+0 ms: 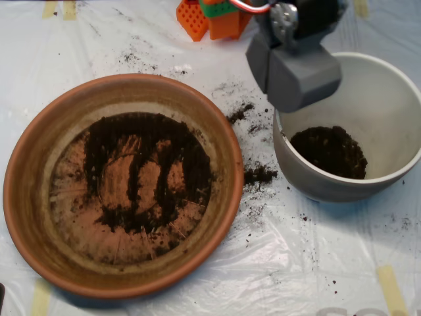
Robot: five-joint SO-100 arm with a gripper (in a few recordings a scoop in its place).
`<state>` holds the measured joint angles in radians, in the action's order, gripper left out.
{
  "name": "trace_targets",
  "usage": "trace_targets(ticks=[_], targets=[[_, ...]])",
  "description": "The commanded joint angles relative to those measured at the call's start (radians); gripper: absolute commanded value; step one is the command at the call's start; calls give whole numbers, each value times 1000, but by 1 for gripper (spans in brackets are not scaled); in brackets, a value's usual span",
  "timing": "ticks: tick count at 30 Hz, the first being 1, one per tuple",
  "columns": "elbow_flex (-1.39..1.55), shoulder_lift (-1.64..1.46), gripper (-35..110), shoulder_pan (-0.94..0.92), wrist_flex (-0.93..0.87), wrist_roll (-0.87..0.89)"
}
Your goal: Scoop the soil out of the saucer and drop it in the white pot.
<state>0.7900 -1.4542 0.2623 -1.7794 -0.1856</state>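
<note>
Scoop [294,74]: grey clamshell at the upper right of the frame, hanging over the left rim of the white pot [401,85]; from above I cannot tell whether its two halves are apart or together, nor whether any earth is inside.
Soil [148,172]: most of what is left lies as a thin dark smear with bare streaks through it on the floor of the saucer [26,197], at the left and centre of the frame.
Soil in pot [329,151]: a dark mound sits at the bottom left of the pot's inside, just below the scoop.
Spilled crumbs [260,174]: loose clumps and specks lie on the plastic sheet [316,263] between saucer and pot, with more scattered toward the upper middle.
Risk, spill at rim: the scoop sits over the pot's edge rather than its centre, so anything released there could fall outside and add to the crumbs on the sheet.
Risk, thin layer: the remaining earth is shallow and spread out, so the next pass probably gathers little and may scrape the terracotta or push crumbs over the low rim.
Risk, knock: the pot is close to the saucer's right edge; a low swing back could nudge either one.
Risk, lost soil: what lies on the sheet is likely hard to recover with this tool.
</note>
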Motion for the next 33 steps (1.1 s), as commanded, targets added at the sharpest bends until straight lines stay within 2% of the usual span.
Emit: trace_targets(ticks=[1, 4, 7, 10, 27, 33], targets=[[-149, 37, 0, 92, -23, -18], [-160, 77, 1, 152, -21, -18], [-160, 91, 26, 189, -23, -11], [-147, 94, 36, 192, -23, -14], [-83, -26, 38, 152, -25, 11], [-84, -77, 39, -21, -15, 67]])
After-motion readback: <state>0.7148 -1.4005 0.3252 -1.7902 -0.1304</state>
